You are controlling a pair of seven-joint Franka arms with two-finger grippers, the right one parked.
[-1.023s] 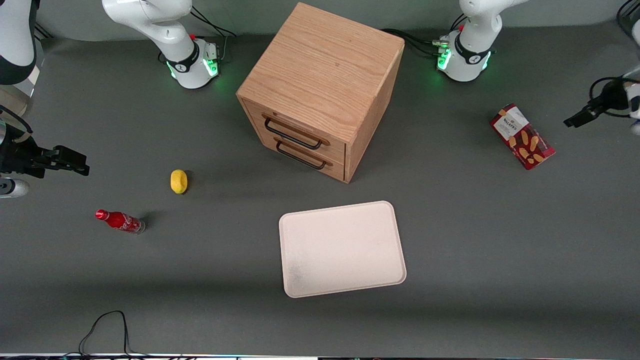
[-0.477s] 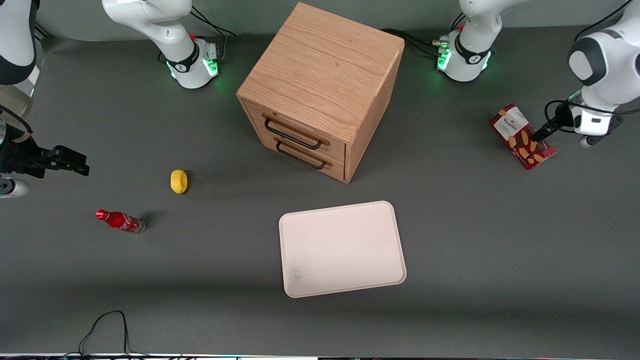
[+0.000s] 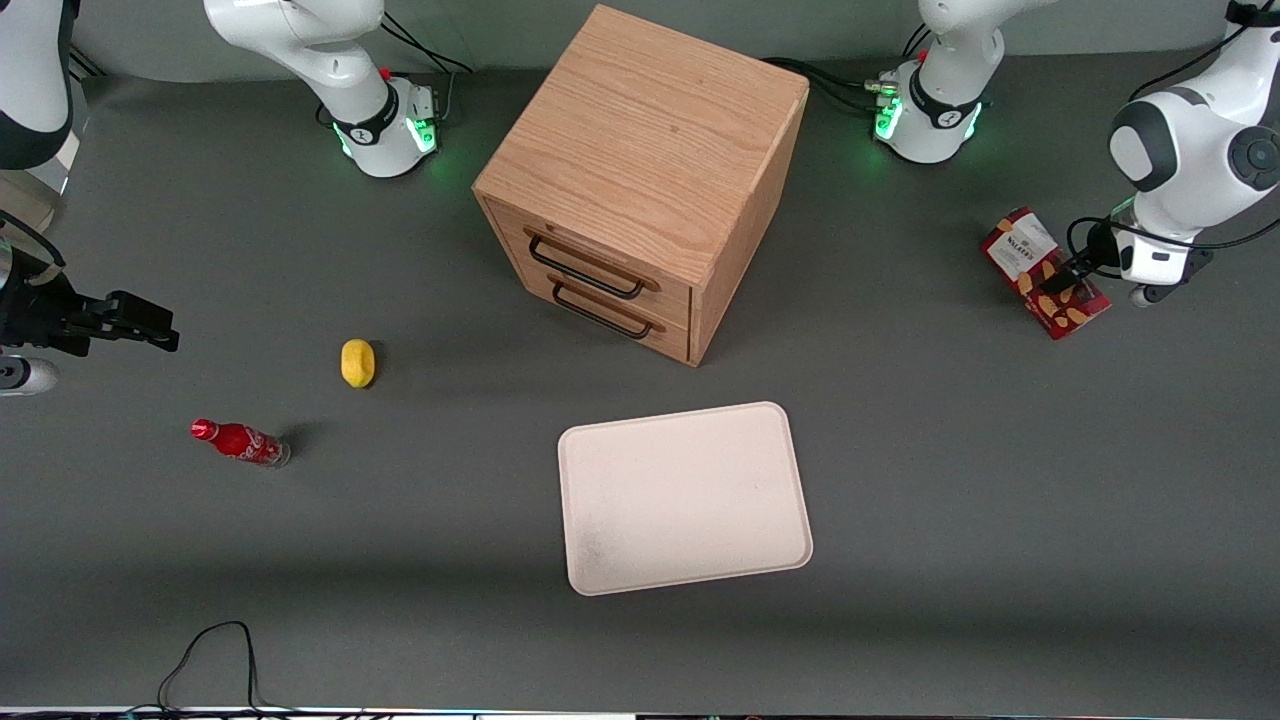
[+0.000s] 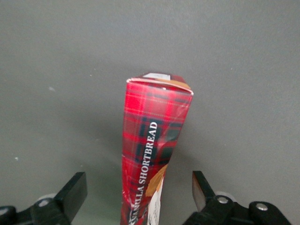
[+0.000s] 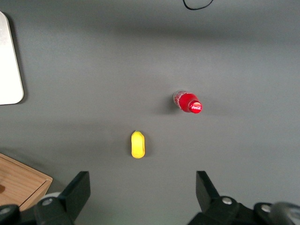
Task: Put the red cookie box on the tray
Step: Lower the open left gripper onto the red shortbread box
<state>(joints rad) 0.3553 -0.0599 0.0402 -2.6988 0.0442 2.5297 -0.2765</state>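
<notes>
Grey table (image 3: 950, 450) | hand (image 4: 140, 197) low, spread, straddling red cookie box (image 4: 152, 140)

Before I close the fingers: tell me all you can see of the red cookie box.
The red cookie box is a slim red tartan carton with a white label end, tan cookie pictures and "shortbread" lettering on its side. It lies flat on the grey table toward the working arm's end, away from the tray. The open gripper straddles it; contact isn't visible.

The dark grey table (image 3: 950, 480) carries a wooden drawer cabinet (image 3: 640, 180), the tray (image 3: 684, 497), the red cookie box (image 3: 1043, 272), a yellow lemon (image 3: 357, 362) and a red soda bottle (image 3: 240, 442) — the left arm's gripper (image 3: 1062, 281) sits over the box, fingers spread.
</notes>
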